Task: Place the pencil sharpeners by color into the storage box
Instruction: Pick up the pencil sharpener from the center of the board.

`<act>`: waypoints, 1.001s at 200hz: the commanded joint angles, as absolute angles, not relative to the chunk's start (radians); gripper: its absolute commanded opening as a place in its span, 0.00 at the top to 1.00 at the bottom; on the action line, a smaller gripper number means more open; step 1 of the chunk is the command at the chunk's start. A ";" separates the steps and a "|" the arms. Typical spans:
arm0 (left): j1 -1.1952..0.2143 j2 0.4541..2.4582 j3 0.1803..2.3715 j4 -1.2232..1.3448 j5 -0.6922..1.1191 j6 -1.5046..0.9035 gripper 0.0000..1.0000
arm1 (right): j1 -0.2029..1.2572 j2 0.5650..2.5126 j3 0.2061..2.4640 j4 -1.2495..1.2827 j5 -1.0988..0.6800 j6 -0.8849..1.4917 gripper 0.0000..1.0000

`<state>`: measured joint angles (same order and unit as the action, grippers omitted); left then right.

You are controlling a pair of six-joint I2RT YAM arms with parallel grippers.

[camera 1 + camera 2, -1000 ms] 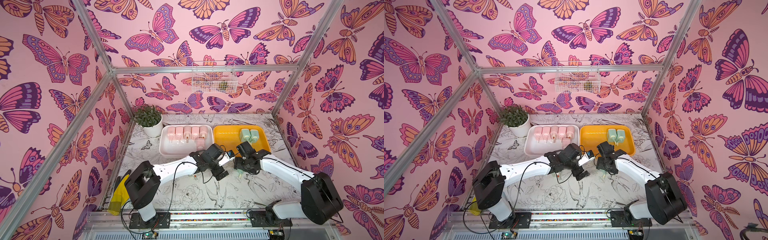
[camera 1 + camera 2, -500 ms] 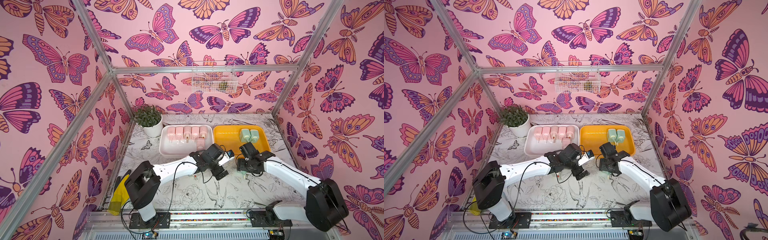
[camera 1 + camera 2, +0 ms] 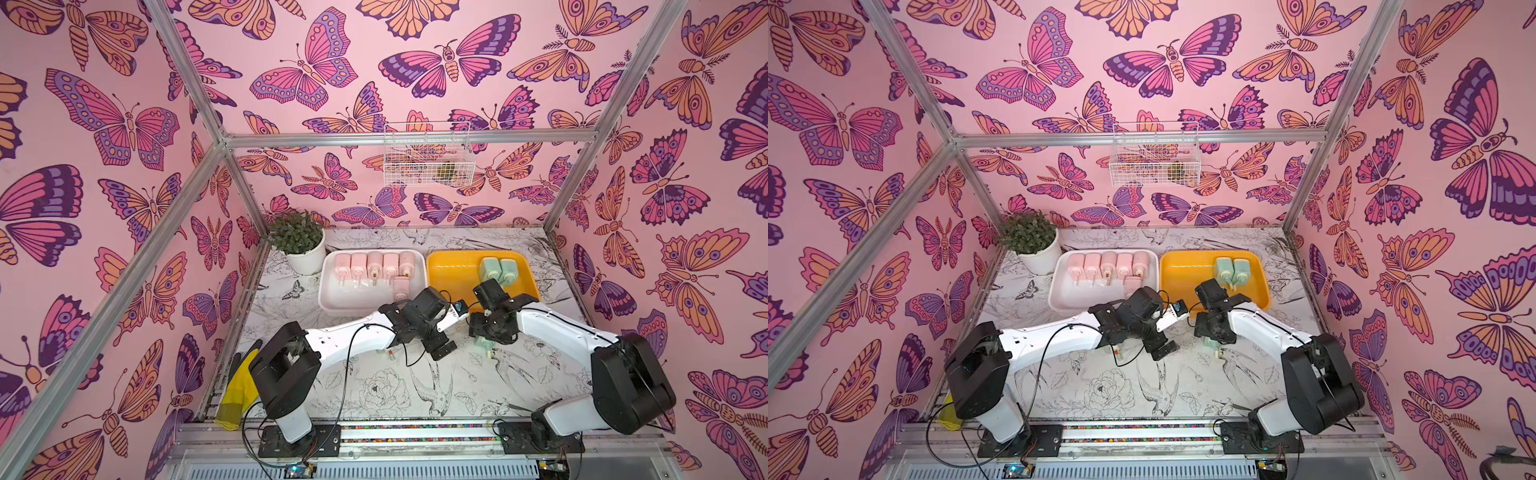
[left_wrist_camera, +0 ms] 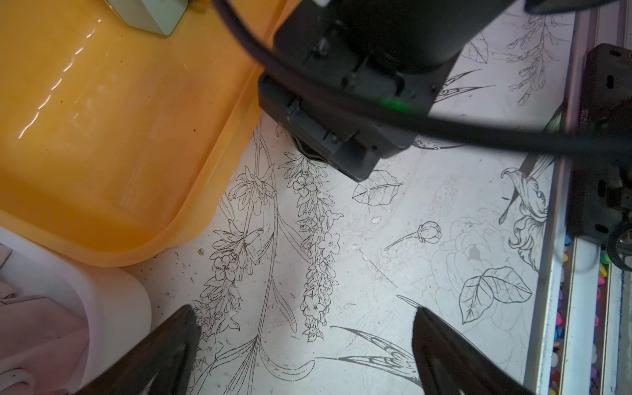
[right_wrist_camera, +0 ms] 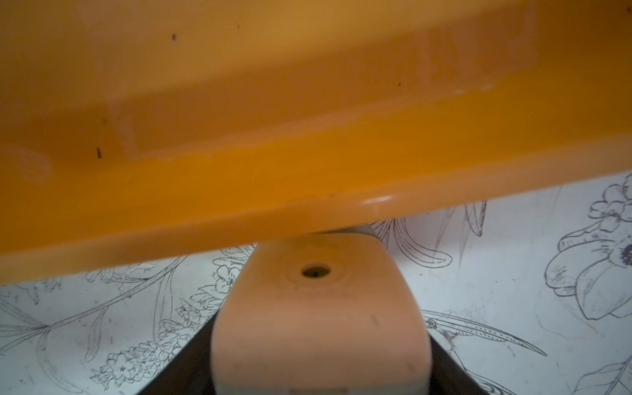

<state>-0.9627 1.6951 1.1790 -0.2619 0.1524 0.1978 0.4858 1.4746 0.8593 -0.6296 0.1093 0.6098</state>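
Note:
The storage box is two trays. Several pink pencil sharpeners (image 3: 375,264) lie in the white tray (image 3: 357,297). Two mint green ones (image 3: 496,270) lie in the orange tray (image 3: 453,274). Another green sharpener (image 3: 482,343) sits on the table at the orange tray's front rim (image 5: 273,212). My right gripper (image 3: 484,332) is over it. In the right wrist view this sharpener (image 5: 318,307) looks peach-tinted, and my right gripper (image 5: 319,342) is still closing, with a finger on either side of it. My left gripper (image 4: 304,342) is open over bare table beside both trays' near corners.
A potted plant (image 3: 299,245) stands at the back left beside the white tray. A wire basket (image 3: 428,160) hangs on the back wall. A yellow glove (image 3: 239,386) lies at the front left edge. A small cream piece (image 3: 390,354) peeks out under my left arm.
My right arm has shifted a little over the green sharpener, and its jaws are narrowing around it. The left arm has not moved.

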 commanded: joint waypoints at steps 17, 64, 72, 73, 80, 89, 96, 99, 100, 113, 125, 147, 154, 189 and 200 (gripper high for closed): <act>-0.966 1.692 1.163 -0.261 0.127 0.193 0.00 | 0.481 1.448 0.854 -0.637 0.154 0.655 0.32; -0.966 1.702 1.175 -0.262 0.130 0.196 0.00 | 0.484 1.395 0.844 -0.635 0.159 0.609 0.47; -0.966 1.704 1.177 -0.261 0.130 0.195 0.00 | 0.481 1.384 0.845 -0.641 0.163 0.600 0.50; -0.966 1.704 1.178 -0.261 0.130 0.196 0.00 | 0.482 1.383 0.845 -0.642 0.163 0.598 0.50; -0.966 1.704 1.178 -0.261 0.130 0.195 0.00 | 0.482 1.373 0.847 -0.648 0.165 0.588 0.52; -0.966 1.705 1.180 -0.261 0.131 0.195 0.00 | 0.481 1.359 0.851 -0.658 0.170 0.577 0.53; -0.966 1.706 1.180 -0.261 0.135 0.195 0.00 | 0.482 1.346 0.852 -0.667 0.173 0.567 0.53; -0.966 1.706 1.181 -0.261 0.136 0.195 0.00 | 0.481 1.339 0.854 -0.670 0.173 0.562 0.53; -0.966 1.706 1.181 -0.260 0.135 0.195 0.00 | 0.481 1.337 0.854 -0.670 0.173 0.561 0.53; -0.966 1.707 1.184 -0.261 0.143 0.194 0.00 | 0.481 1.300 0.856 -0.677 0.177 0.544 0.57; -0.966 1.706 1.187 -0.261 0.144 0.195 0.00 | 0.481 1.263 0.858 -0.677 0.184 0.532 0.65; -0.966 1.705 1.189 -0.259 0.140 0.196 0.00 | 0.481 1.204 0.876 -0.677 0.177 0.492 0.88; -0.966 1.705 1.189 -0.261 0.139 0.196 0.00 | 0.482 1.190 0.887 -0.686 0.186 0.484 0.98; -0.966 1.697 1.186 -0.260 0.136 0.195 0.00 | 0.480 1.158 0.931 -0.666 0.204 0.455 1.00; -0.966 1.694 1.186 -0.261 0.135 0.195 0.00 | 0.480 1.161 0.956 -0.640 0.204 0.446 1.00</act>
<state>-0.9627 1.6970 1.1790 -0.2619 0.1341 0.1982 0.4854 1.1732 0.8913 -0.6743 0.1753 0.4877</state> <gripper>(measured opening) 0.999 0.605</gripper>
